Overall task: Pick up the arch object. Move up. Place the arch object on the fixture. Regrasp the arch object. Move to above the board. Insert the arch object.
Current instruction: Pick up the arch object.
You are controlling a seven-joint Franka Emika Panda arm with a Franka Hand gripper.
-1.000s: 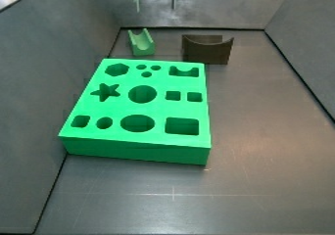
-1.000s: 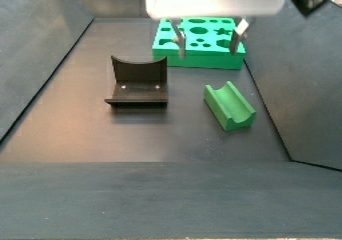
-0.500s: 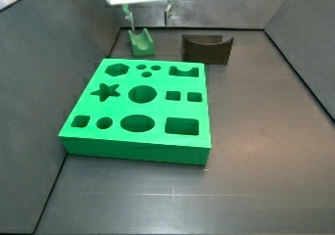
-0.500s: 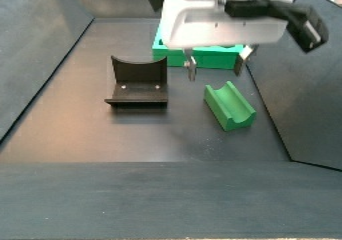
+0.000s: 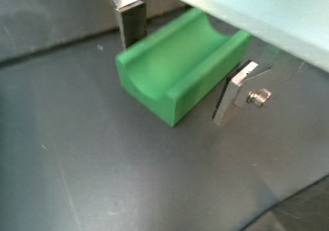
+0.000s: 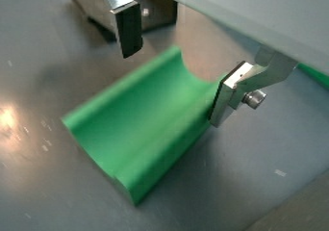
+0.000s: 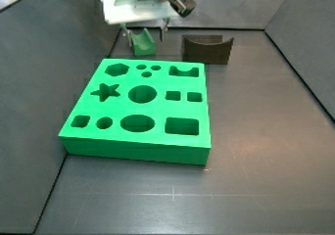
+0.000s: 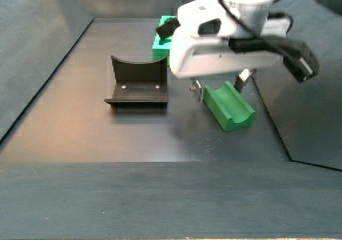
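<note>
1. The gripper (image 5: 183,60) is low over the arch object (image 5: 180,67), with its 2 fingers (image 5: 129,21) spread apart on either side of the block; in both wrist views the pads are wide apart, so nothing is clamped.
2. The arch object (image 6: 139,122) lies flat on the dark desk (image 6: 52,206) with its curved groove facing up, running along its length.
3. In a side view the gripper (image 8: 218,87) hangs under the white wrist housing (image 8: 221,46), its finger tips reaching down beside the near end of the arch object (image 8: 230,108).
4. The fixture (image 8: 135,83) sits on the desk just beside the arch object, apart from it, with its concave dip open toward the top.
5. The board (image 7: 140,108) lies flat at one side of the desk (image 7: 262,151), with its star, round, square and arch cutouts showing.
6. In that side view the gripper (image 7: 140,29) stands beyond the board's far edge, over the arch object (image 7: 143,43), and the fixture (image 7: 209,48) is near it along the same far edge.
7. In a side view the board (image 8: 164,34) shows only as a green corner behind the wrist housing.
</note>
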